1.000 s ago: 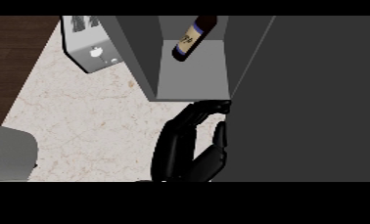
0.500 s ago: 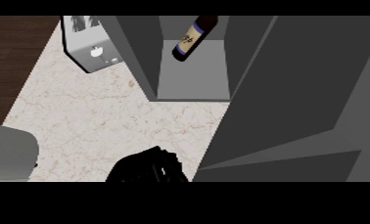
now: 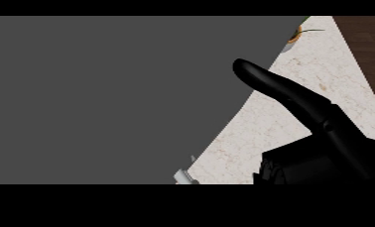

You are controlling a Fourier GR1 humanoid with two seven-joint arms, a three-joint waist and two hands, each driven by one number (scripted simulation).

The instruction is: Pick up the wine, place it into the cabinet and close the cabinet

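A broad grey cabinet panel fills the left and middle of the head view. The wine bottle and the cabinet's inside do not show. My right hand comes in at the lower right. One straight black finger reaches up and left, its tip over the panel, past its slanted right edge. It holds nothing. My left hand is out of the picture.
Pale marble counter shows in a wedge on the right, with dark wood beyond it at the top right corner. A small potted plant peeks out beside the panel's upper edge. A small light object sits at the panel's bottom edge.
The head view has turned, so the open compartment and the bottle that showed before are out of the picture. My left hand has left the lower middle, and my right hand has come in at the right, one finger stretched across the panel's edge.
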